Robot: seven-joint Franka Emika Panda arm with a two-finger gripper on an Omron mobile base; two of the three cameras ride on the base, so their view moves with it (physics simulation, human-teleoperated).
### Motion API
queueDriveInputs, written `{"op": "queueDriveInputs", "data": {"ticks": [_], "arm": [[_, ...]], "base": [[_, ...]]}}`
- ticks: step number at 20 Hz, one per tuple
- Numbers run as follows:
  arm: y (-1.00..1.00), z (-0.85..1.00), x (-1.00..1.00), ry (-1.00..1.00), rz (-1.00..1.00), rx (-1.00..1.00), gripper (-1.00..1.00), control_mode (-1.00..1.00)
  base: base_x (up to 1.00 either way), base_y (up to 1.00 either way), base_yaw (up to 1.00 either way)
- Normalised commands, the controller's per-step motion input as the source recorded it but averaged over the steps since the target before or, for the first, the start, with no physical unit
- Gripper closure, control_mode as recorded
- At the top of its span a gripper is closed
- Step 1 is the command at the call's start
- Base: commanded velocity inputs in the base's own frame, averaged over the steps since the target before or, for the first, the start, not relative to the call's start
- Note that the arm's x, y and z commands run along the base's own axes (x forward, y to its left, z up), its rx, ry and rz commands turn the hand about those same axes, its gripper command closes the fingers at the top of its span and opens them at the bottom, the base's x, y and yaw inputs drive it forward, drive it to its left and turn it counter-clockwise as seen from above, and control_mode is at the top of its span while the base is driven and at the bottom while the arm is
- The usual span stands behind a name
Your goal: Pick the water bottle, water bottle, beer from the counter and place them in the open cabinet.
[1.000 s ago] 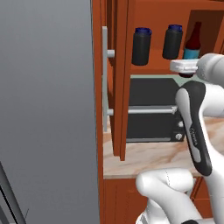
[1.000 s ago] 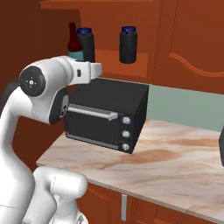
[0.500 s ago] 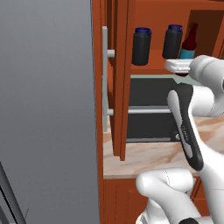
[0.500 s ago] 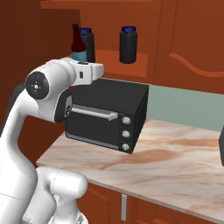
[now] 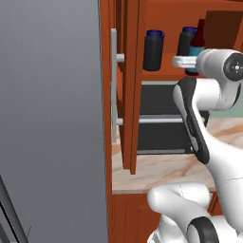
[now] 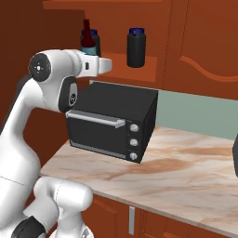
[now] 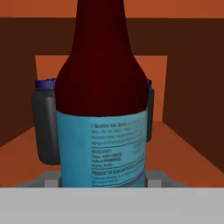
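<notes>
The gripper (image 6: 106, 65) held the beer (image 7: 103, 113) between its jaws, upright in the air at the front of the open cabinet (image 5: 166, 12), just in front of one water bottle (image 7: 43, 127); the other water bottle (image 6: 136, 48) stood apart on the shelf. Advice: lower the beer gently and release it squarely – the bottle behind was close. A black oven (image 6: 114, 121) occupied the counter (image 6: 186, 172) below

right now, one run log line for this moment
beer: upright in the air in front of open cabinet shelf | water bottles: both on shelf | gripper: around beer

Red-brown beer (image 7: 103, 109) wears a teal-blue label.
</notes>
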Motion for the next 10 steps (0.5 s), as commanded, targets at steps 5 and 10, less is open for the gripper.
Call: {"op": "queueDriveInputs", "data": {"ticks": [5,10], "arm": [[0.0,0.0,0.26,0.04,-0.03,0.0,1.0,-1.0],[-0.03,-0.01,0.18,0.01,0.0,0.0,1.0,-1.0]], "base": [[0.0,0.0,0.0],[0.0,0.0,0.0]]}}
